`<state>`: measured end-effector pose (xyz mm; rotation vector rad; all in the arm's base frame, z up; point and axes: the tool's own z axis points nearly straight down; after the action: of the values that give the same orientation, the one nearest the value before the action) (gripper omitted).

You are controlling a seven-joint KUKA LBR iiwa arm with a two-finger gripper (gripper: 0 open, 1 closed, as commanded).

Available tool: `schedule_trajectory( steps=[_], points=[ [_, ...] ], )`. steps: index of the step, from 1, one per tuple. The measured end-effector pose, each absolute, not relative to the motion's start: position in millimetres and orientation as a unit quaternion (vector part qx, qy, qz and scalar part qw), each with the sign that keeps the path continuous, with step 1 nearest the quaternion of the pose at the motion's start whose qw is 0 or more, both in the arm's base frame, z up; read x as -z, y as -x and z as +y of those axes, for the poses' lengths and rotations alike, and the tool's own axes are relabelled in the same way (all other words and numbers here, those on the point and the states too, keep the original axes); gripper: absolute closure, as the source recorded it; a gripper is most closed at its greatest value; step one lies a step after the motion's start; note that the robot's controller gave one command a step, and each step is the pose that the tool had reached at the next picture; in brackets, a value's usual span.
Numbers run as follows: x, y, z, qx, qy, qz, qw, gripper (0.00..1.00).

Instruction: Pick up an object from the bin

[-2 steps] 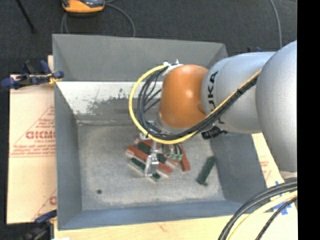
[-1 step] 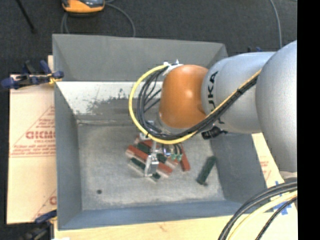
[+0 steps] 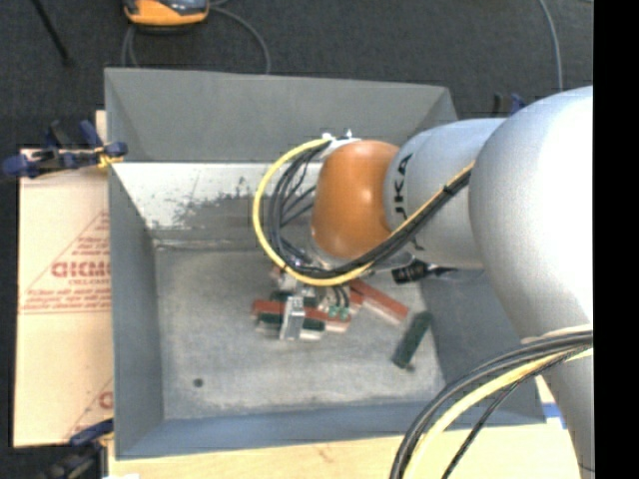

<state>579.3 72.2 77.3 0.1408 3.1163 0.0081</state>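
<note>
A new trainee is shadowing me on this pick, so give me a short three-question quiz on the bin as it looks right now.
1. True or false: the gripper is down over the small cluster of reddish and green things near the middle of the bin.
2. Multiple choice: the dark green block lies A) inside the cluster, B) apart, to the cluster's right in the view, C) outside the bin.
3. Fill in: the arm enters from the view's ____.
Key: 1 true; 2 B; 3 right.
</note>
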Motion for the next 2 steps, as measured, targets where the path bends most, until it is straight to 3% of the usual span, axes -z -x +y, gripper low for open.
schedule_trajectory(
  steps=[1,2],
  points=[
    [-77,-579.3,72,-0.003,-0.045,0.999,0.011,1.0],
    [-210,-583.2,34,0.001,-0.025,1.0,0.002,1.0]
  ],
)
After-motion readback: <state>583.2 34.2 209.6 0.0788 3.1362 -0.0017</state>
